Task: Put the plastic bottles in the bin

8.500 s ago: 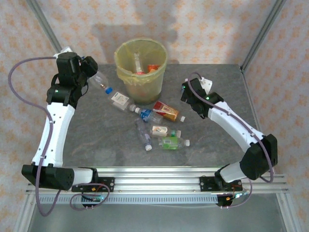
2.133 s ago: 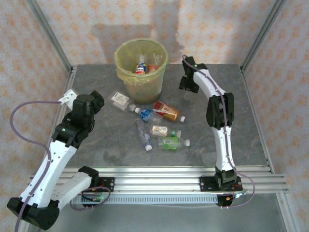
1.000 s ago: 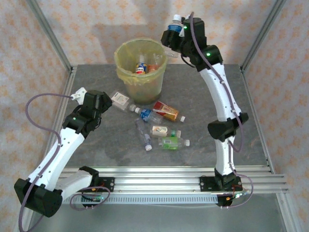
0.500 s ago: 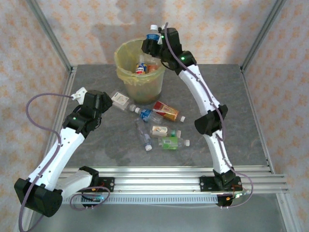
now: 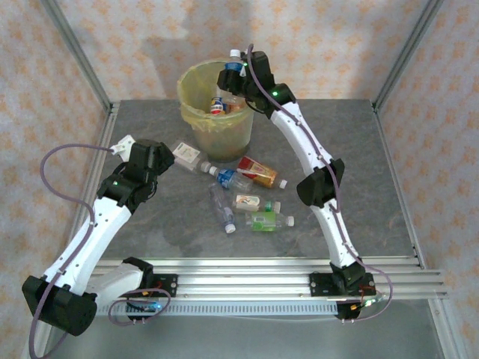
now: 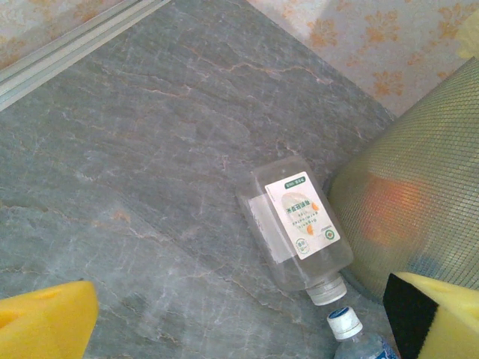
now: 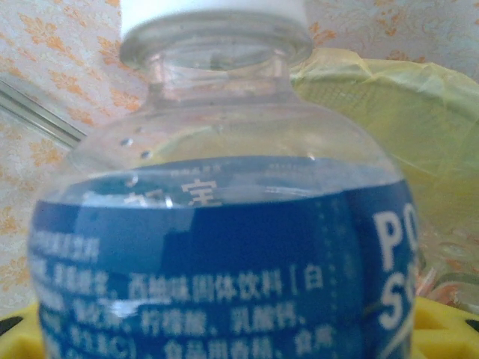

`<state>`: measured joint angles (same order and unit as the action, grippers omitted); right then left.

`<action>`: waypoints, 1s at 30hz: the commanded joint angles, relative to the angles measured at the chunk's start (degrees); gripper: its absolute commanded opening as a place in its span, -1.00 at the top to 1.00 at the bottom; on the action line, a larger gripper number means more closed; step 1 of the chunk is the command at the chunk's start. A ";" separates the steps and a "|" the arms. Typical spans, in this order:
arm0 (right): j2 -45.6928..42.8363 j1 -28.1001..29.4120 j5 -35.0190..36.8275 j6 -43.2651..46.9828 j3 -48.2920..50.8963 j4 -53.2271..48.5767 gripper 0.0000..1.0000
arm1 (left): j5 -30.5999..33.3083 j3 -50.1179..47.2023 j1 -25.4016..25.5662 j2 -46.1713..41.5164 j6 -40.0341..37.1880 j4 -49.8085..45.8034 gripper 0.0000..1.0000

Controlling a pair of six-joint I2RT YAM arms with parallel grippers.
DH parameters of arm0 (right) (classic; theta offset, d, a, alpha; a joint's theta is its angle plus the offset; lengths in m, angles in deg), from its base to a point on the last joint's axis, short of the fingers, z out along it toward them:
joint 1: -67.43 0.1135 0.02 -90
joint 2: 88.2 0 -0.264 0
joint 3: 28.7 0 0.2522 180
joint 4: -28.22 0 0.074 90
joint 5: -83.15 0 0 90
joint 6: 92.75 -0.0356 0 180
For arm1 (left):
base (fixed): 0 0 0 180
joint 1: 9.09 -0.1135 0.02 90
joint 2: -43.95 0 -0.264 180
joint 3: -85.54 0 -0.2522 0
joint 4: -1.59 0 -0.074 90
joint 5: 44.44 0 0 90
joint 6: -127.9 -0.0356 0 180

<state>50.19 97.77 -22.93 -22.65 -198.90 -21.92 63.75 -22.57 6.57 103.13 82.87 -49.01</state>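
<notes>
The left hand (image 5: 159,160) hangs well above the bench (image 5: 359,164), its fingers spread wide with nothing between them. Just beyond it a flat bottle (image 6: 298,224) with a white label lies on its side, close beside the foot of the bin (image 5: 217,133). Over the bin's rim the right hand (image 5: 233,76) grips a blue-labelled bottle (image 7: 217,247), white cap up. Other bottles (image 5: 218,105) rest inside the bin, and several loose bottles (image 5: 254,202) lie on the bench in front of it.
</notes>
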 commanded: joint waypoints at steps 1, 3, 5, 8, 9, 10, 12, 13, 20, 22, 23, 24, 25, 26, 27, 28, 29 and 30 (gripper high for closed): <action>-0.32 0.16 0.84 0.54 -2.37 0.61 -0.15 | 0.34 1.56 0.19 0.10 -0.42 -0.69 -1.00; -0.48 0.15 0.94 0.67 -2.34 0.50 -0.21 | 0.25 1.63 0.17 0.15 -0.41 -0.69 -1.00; -0.81 0.18 1.13 0.78 -2.46 0.29 -0.25 | 0.12 1.73 0.21 0.20 -0.43 -0.72 -1.00; -1.17 0.21 1.29 0.96 -2.47 -0.07 -0.36 | 0.02 1.81 0.22 0.24 -0.45 -0.61 -1.00; -1.32 0.15 1.44 1.08 -2.47 -0.23 -0.41 | 0.04 1.83 0.25 0.24 -0.42 -0.60 -1.00; -1.40 0.15 1.67 1.09 -2.49 -0.45 -0.45 | 0.03 1.82 0.18 0.24 -0.41 -0.60 -1.00; -1.69 0.23 2.16 1.20 -2.47 -0.72 -0.57 | -0.04 1.86 0.25 0.19 -0.41 -0.60 -1.00; -1.85 0.15 2.27 1.34 -2.44 -0.87 -0.63 | -0.07 1.83 0.18 0.24 -0.44 -0.68 -1.00; -2.68 0.15 3.35 2.05 -2.45 -1.69 -0.77 | -0.24 1.99 0.20 0.23 -0.49 -0.51 -1.00; -2.95 0.21 3.67 2.08 -2.47 -1.95 -0.78 | -0.20 2.00 0.20 0.24 -0.51 -0.60 -1.00; -3.18 0.17 3.80 2.22 -2.47 -2.09 -0.78 | -0.16 2.02 0.25 0.24 -0.50 -0.60 -1.00; -3.42 0.17 3.91 2.30 -2.47 -2.27 -0.78 | -0.04 2.08 0.28 0.24 -0.50 -0.60 -1.00; -3.63 0.15 3.99 2.41 -2.47 -2.50 -0.79 | 0.06 2.09 0.25 0.32 -0.56 -0.68 -1.00; -3.89 0.17 4.26 2.50 -2.47 -2.81 -0.79 | 0.25 2.08 0.21 0.30 -0.59 -0.69 -1.00; -4.23 0.17 4.45 2.56 -2.47 -3.03 -0.79 | 0.38 2.12 0.22 0.32 -0.67 -0.81 -1.00; -4.58 0.15 4.59 2.59 -2.47 -3.38 -0.79 | 0.49 2.18 0.16 0.41 -0.67 -0.81 -1.00; -4.91 0.16 4.67 2.65 -2.42 -3.63 -0.79 | 0.58 2.24 0.19 0.46 -0.76 -0.91 -1.00; -5.34 0.15 4.96 2.74 -2.46 -4.04 -0.80 | 0.64 2.25 0.16 0.58 -0.76 -0.90 -1.00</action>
<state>49.45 97.93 -20.39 -21.05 -199.23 -23.30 63.53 -22.15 6.57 103.37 82.84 -49.03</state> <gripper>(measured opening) 0.896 0.999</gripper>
